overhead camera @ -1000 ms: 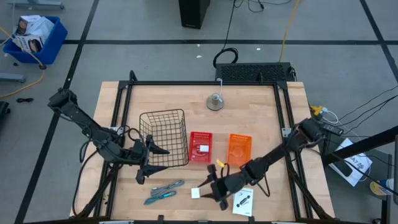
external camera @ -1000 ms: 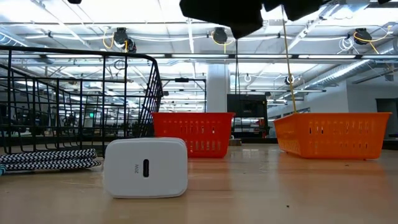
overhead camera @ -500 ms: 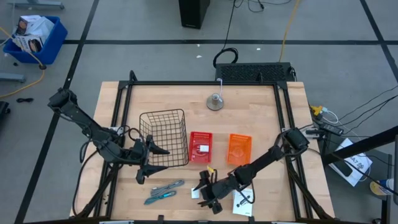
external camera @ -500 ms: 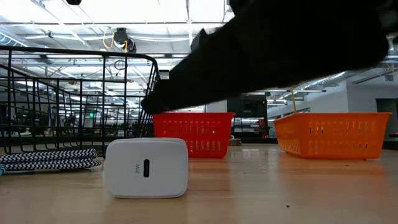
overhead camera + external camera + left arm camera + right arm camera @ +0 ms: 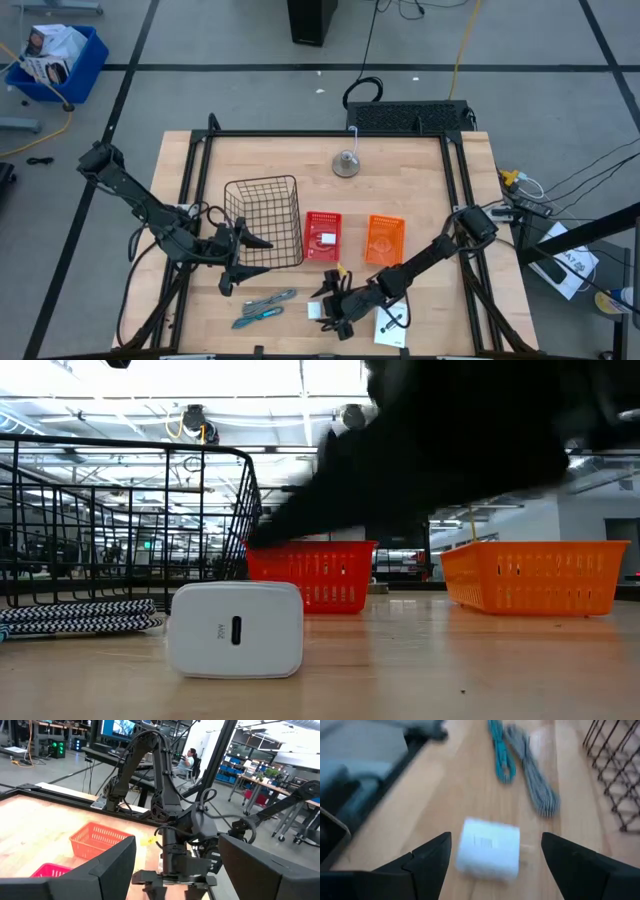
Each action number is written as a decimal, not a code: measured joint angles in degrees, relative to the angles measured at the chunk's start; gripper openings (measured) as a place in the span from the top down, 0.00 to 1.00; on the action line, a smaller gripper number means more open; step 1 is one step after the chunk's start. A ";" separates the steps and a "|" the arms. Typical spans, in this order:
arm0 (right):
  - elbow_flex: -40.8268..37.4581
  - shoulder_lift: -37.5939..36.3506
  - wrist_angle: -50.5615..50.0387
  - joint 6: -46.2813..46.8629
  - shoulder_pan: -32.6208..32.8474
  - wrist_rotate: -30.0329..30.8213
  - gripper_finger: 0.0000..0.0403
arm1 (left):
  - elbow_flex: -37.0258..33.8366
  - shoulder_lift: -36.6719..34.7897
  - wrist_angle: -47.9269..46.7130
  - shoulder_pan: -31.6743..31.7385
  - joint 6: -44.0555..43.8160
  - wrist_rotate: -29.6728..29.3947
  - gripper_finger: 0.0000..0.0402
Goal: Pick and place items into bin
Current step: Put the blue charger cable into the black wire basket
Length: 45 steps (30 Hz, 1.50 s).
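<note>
Right gripper (image 5: 325,313): low over the table's near edge; fingers spread wide, empty, small white rectangular block (image 5: 489,848) between them, untouched
White block: on the wood, just beside the teal-and-grey braided cable bundle (image 5: 262,308)
Flat white packet with black marks (image 5: 392,325): on the table under the right arm
Left gripper (image 5: 252,255): held well above the table by the black wire basket (image 5: 263,222); fingers apart, empty

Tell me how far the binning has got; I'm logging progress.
Done: the red bin already holds a small white item. In hand: the open right gripper is poised at the white block, not yet gripping. Left: the block, the blue-and-grey cables and the white packet lie on the table. The left gripper waits beside the wire basket.
</note>
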 joint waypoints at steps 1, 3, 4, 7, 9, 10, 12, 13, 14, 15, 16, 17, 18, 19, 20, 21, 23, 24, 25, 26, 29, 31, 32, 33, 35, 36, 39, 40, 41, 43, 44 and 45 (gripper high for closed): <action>0.03 -0.13 1.76 0.08 0.10 -0.02 0.25 | 0.00 -0.01 -0.03 0.00 0.00 0.00 0.27; 0.07 -0.25 4.87 0.08 0.21 -0.05 0.25 | 0.00 0.01 0.01 0.00 0.00 0.00 0.27; 0.07 -0.23 5.56 0.42 0.23 -0.11 0.25 | 0.00 0.01 0.02 0.00 0.00 0.00 0.27; 0.07 -0.16 5.60 4.07 0.40 -0.09 0.26 | 0.00 -0.01 -0.02 0.00 0.00 0.00 0.27; 0.07 -0.16 5.54 5.02 0.41 0.51 0.25 | 0.00 0.01 -0.02 0.00 0.02 0.00 0.27; 0.07 -0.16 5.06 5.12 0.41 1.78 0.25 | 0.00 0.01 -0.04 0.00 0.00 0.00 0.27; 0.07 -0.16 2.89 4.85 0.63 4.88 0.23 | 0.00 0.01 -0.05 0.00 0.02 0.00 0.27; 0.07 -0.16 1.86 4.84 0.68 6.01 0.22 | 0.00 0.00 -0.07 0.00 0.02 0.00 0.27; 0.06 -0.16 1.19 4.84 0.83 6.45 0.20 | 0.00 0.01 -0.07 0.00 0.02 0.00 0.27; 0.04 -0.16 0.99 4.81 0.91 6.45 0.19 | 0.00 0.00 -0.08 0.00 0.02 0.00 0.27; 0.06 -0.16 0.87 4.76 0.98 6.34 0.17 | 0.00 0.01 -0.07 0.00 0.02 0.00 0.27; 0.06 -0.16 0.68 4.78 1.02 6.09 0.15 | 0.00 0.01 -0.07 0.00 0.04 0.00 0.27; 0.06 -0.16 0.45 4.80 1.10 6.08 0.13 | 0.00 -0.01 -0.07 0.00 0.04 0.00 0.27; 0.05 -0.16 0.20 4.71 1.19 6.08 0.12 | 0.00 0.01 -0.07 0.00 0.04 0.00 0.27; 0.04 -0.14 0.15 4.29 1.31 6.08 0.12 | 0.00 0.01 -0.07 0.00 0.04 -0.02 0.27; 0.04 -0.14 0.16 3.66 1.40 6.03 0.12 | 0.00 0.00 -0.07 0.00 0.05 -0.01 0.27; 0.04 -0.14 -0.02 3.27 1.60 6.04 0.12 | 0.00 0.00 -0.07 0.00 0.07 -0.02 0.27; 0.04 -0.14 -0.37 3.28 1.68 6.07 0.12 | 0.00 0.01 -0.05 0.00 0.09 -0.03 0.27; 0.04 -0.14 -0.79 3.38 1.70 6.05 0.12 | 0.00 0.01 -0.03 0.00 0.13 -0.03 0.27; 0.04 -0.14 -0.95 3.42 1.72 6.03 0.13 | 0.00 0.01 -0.03 0.00 0.15 -0.03 0.27; 0.04 -0.14 -0.95 3.48 1.72 5.99 0.13 | 0.00 0.01 -0.03 0.00 0.17 -0.03 0.27; 0.04 -0.04 -1.28 3.81 1.70 6.01 0.12 | 0.00 0.01 -0.05 0.00 0.24 -0.03 0.27; 0.04 0.31 -0.90 3.94 1.70 6.01 0.12 | 0.00 0.00 -0.05 0.00 0.38 -0.03 0.27; 0.04 0.65 -0.45 3.86 1.70 5.97 0.12 | 0.00 0.01 -0.03 0.00 0.39 -0.03 0.27; 0.04 1.45 -0.07 3.61 1.70 5.72 0.12 | 0.00 0.01 -0.07 0.00 0.39 -0.03 0.27; 0.04 2.19 0.76 3.80 1.70 4.92 0.12 | 0.00 0.01 -0.05 0.00 0.39 -0.03 0.27; -0.04 3.74 0.69 3.54 1.65 4.42 0.12 | -0.02 0.01 -0.03 0.00 0.37 -0.05 0.27; -0.04 3.97 0.73 3.53 1.57 4.42 0.12 | -0.02 0.00 -0.04 0.00 0.38 -0.05 0.27; -0.04 3.97 0.73 3.52 1.44 4.42 0.12 | -0.02 0.01 -0.06 0.00 0.38 -0.05 0.27; -0.04 3.79 1.04 3.55 1.33 4.47 0.12 | -0.02 0.00 -0.04 0.00 0.35 -0.05 0.27; -0.02 3.77 1.06 3.68 1.30 4.47 0.12 | -0.02 0.01 -0.03 0.00 0.37 -0.05 0.27; -0.02 3.77 1.00 3.94 1.28 4.47 0.13 | -0.02 0.01 -0.07 0.00 0.37 -0.05 0.27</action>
